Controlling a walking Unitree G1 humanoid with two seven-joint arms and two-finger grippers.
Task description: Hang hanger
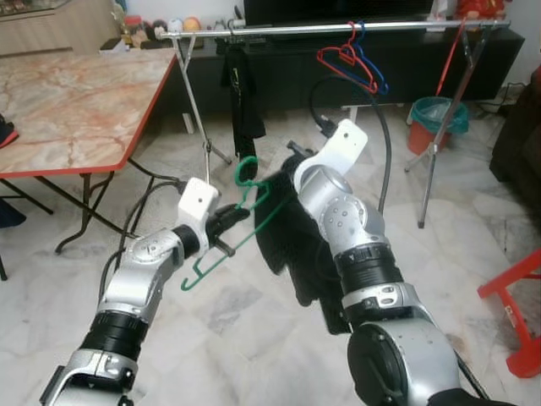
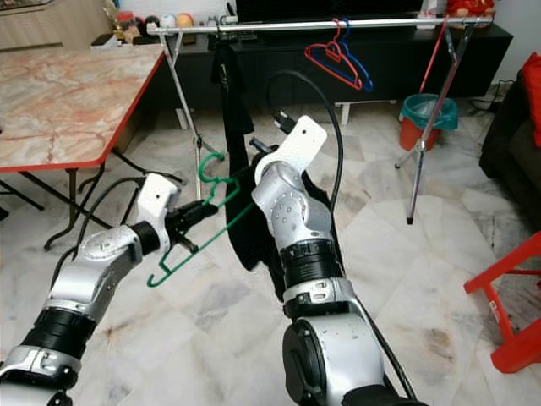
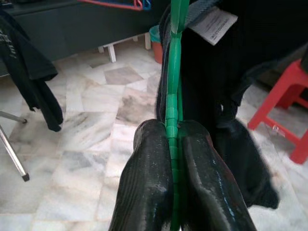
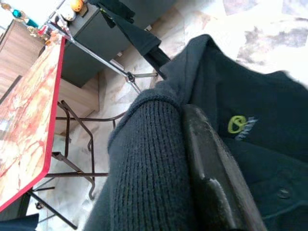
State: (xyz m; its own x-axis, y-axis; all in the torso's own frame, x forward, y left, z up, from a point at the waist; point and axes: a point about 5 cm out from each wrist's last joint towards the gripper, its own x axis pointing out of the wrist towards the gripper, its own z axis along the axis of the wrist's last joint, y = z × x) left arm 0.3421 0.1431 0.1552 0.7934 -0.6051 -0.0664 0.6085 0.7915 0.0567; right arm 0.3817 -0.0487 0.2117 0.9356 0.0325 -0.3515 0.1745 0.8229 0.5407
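Note:
My left gripper is shut on the shoulder of a green plastic hanger, which tilts up to the right with its hook on top. In the left wrist view the green hanger runs out from between the fingers. My right gripper is shut on a black garment that hangs just right of the hanger; ribbed fabric covers one finger. The garment bears a small green logo. A metal clothes rail spans the back, well above both grippers.
On the rail hang a red hanger, a blue hanger and another black garment. A red-edged marble table stands on the left. A teal and orange bucket sits behind the rail's right leg, and a red stool at the right edge.

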